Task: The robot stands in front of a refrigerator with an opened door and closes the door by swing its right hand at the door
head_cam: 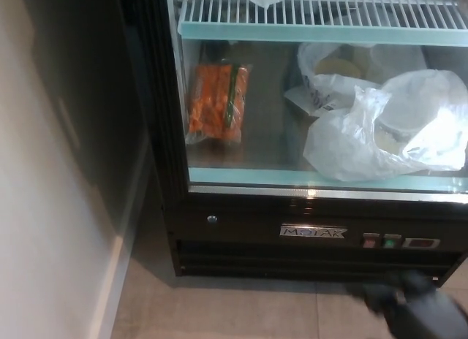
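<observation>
Grey tiled floor [241, 310] below the black glass-fronted refrigerator [307, 233]: your blurred black right hand [420, 310], fingers unreadable, sits at five o'clock, door swing apparently done.

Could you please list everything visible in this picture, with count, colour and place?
Refrigerator: one, black frame, fills the upper and right part of the view, interior showing.
Wire shelf: one, white with a pale green front edge, top of the interior.
Bag of carrots: one, orange with green, lower shelf, left side.
Plastic bags: at least two, white and translucent, lower shelf, right side.
Brand plate: one, silver, on the black base panel.
Switches: red and green, base panel, right of the plate.
Wall: white, left.
Floor: grey tile, bottom.
Right hand: one, black, blurred, bottom right corner, below the refrigerator base.
</observation>
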{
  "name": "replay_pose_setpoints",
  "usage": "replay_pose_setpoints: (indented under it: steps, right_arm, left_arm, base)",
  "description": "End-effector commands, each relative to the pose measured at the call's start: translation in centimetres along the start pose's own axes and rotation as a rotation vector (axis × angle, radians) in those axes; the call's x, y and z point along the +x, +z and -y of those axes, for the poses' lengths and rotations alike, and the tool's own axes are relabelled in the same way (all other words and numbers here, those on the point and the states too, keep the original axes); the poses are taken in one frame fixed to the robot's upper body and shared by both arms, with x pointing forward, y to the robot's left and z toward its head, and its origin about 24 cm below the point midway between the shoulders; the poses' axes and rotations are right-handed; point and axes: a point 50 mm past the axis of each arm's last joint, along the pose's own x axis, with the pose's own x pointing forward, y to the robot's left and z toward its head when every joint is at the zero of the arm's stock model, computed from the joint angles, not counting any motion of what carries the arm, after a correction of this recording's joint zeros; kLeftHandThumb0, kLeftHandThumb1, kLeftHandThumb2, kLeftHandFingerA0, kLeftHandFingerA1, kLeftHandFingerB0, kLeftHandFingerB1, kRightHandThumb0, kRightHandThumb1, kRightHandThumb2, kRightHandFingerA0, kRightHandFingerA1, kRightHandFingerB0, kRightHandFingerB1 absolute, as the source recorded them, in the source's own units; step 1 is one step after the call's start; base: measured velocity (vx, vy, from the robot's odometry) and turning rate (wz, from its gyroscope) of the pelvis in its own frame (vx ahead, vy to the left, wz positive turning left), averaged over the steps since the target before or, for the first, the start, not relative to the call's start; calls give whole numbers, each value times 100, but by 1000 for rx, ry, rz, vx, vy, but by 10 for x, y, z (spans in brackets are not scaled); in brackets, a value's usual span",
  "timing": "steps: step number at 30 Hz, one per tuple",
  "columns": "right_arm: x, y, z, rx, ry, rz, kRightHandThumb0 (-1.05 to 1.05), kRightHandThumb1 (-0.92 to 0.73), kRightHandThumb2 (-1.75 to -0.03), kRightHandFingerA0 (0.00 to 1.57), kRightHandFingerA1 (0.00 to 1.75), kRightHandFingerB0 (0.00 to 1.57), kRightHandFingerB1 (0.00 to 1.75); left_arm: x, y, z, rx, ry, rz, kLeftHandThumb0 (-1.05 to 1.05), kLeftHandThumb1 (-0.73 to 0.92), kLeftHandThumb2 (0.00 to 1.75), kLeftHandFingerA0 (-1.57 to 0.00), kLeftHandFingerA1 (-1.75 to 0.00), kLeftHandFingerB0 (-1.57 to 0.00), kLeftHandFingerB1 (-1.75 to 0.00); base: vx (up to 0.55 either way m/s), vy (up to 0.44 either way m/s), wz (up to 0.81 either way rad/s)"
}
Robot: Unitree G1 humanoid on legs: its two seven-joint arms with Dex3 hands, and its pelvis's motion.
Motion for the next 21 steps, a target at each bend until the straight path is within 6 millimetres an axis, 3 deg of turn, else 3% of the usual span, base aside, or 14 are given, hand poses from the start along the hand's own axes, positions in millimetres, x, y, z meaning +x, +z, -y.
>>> replay_pose_setpoints:
  steps: [1,7,16,21]
  right_arm:
    - [-32,-26,-32,96,123,-181,-62,-84,-66,23,29,29,31]
    - [-60,-49,-75,165,357,-434,-55,-80,-64,24,32,30,31]
    - [-71,-64,-93,198,462,-567,-51,-80,-64,31,32,29,31]
    - [-68,-70,-97,225,564,-642,-54,-79,-64,26,32,27,30]
  left_arm:
    - [-3,-5,-5,42,18,-20,-58,89,67,-36,-34,-28,-31]
    - [-3,-6,-5,-8,26,-20,-57,87,66,-36,-35,-29,-31]
    - [-3,-5,-7,39,26,-12,-58,88,67,-35,-34,-28,-31]
    - [-3,-4,-10,12,32,-12,-57,87,66,-36,-34,-28,-31]
  base:
    - [0,0,0]
    - [0,0,0]
    - [0,0,0]
    - [0,0,0]
